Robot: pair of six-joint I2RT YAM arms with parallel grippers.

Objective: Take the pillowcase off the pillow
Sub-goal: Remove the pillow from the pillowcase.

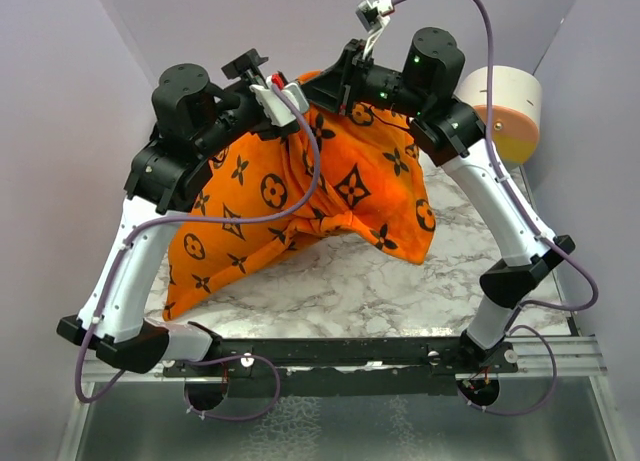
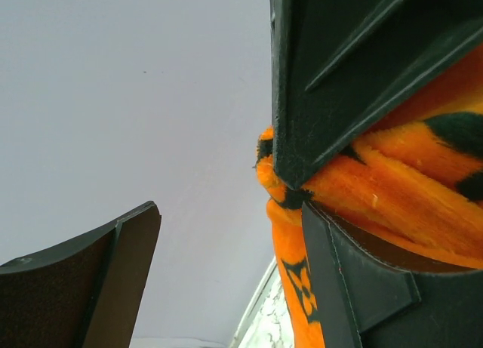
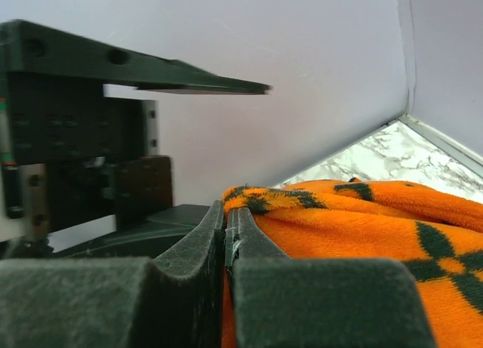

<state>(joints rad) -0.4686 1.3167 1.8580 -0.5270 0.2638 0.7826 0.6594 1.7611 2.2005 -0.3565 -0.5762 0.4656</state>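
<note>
The pillowcase [image 1: 330, 191] is orange plush with black flower marks. It hangs bunched from its top edge down to the marble table [image 1: 350, 281]. The white pillow is hidden; no white fabric shows. My right gripper [image 1: 322, 93] is raised at the back centre. In the right wrist view it [image 3: 226, 212] is shut on a fold of the pillowcase [image 3: 347, 227]. My left gripper [image 1: 282, 96] is right beside it. In the left wrist view it [image 2: 230, 208] is open, and its right finger [image 2: 362, 287] touches the pillowcase [image 2: 392, 189] just under the right gripper's finger.
A white, orange and yellow cylinder [image 1: 510, 106] stands at the back right by the wall. Pale walls close in the table on the left, back and right. Both arms arch over the table from the near rail [image 1: 340, 353].
</note>
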